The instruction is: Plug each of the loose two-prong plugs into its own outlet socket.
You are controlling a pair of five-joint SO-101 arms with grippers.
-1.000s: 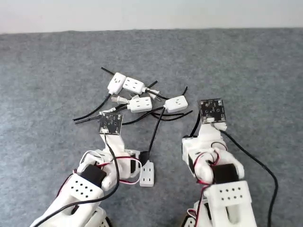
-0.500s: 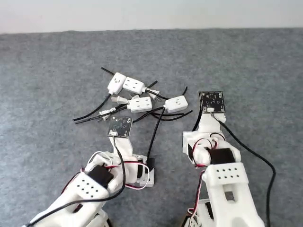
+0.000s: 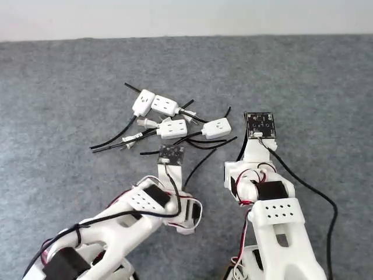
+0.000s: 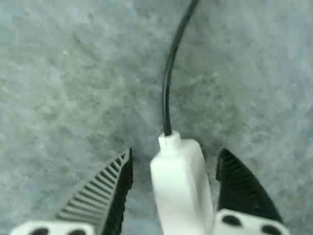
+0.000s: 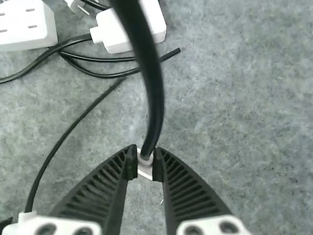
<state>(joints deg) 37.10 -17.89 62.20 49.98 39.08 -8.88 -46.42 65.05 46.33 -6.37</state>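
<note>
Left gripper [image 4: 175, 154] jaws wide apart, straddling white rectangular plastic outlet block [image 4: 182, 181], well apart from the white socket cluster [image 3: 166, 116]. Right gripper [image 5: 144, 155] jaws pinched on small white thick-corded plug [image 5: 144, 162], near that cluster.

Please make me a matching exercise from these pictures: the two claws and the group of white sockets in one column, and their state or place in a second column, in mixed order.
Column one
1. left claw
2. right claw
3. group of white sockets

Column two
A. lies among black cords on the grey carpet, ahead of both claws
B. open, one finger at each side of a white outlet socket
C. shut on a small white plug with a thick black cord

Pairs: 1-B, 2-C, 3-A
</note>
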